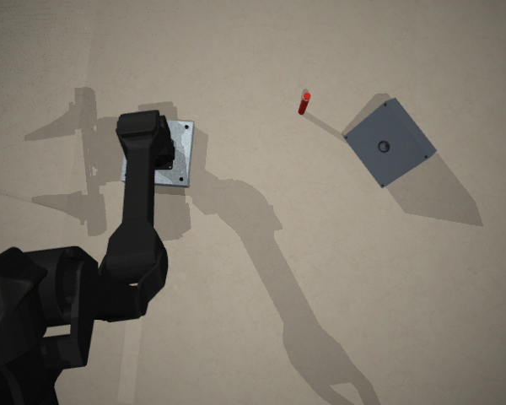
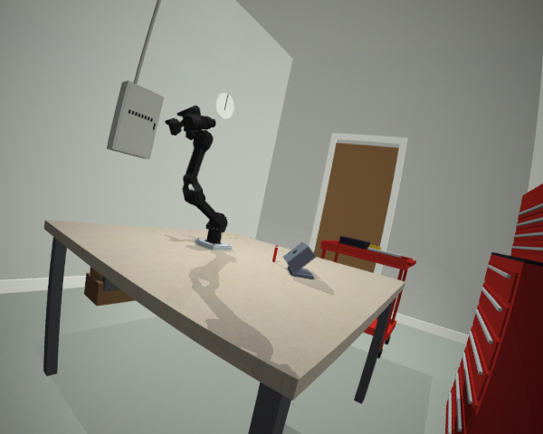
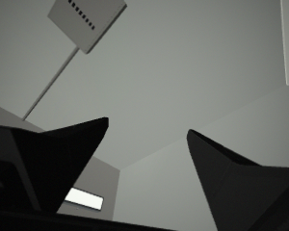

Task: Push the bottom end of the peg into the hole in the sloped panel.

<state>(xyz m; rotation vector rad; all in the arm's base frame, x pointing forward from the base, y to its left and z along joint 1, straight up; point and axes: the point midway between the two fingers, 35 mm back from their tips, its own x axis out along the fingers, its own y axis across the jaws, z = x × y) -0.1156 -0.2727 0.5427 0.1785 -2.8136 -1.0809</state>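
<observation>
We see the red peg (image 1: pixel 304 103) standing upright on the table (image 2: pixel 271 322), just beside the sloped panel (image 1: pixel 390 141) — at about ten o'clock from its hole (image 1: pixel 383 146) in the top view. Our gripper (image 3: pixel 146 130) is raised high, well apart from it — fingers spread wide, grasping nothing.

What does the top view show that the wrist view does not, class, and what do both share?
Only the top view shows the red peg standing upright on the table, apart from the sloped panel with its round hole. Only the wrist view shows the open, empty gripper aimed at the wall and the grey wall box. Both show black parts of the robot.
</observation>
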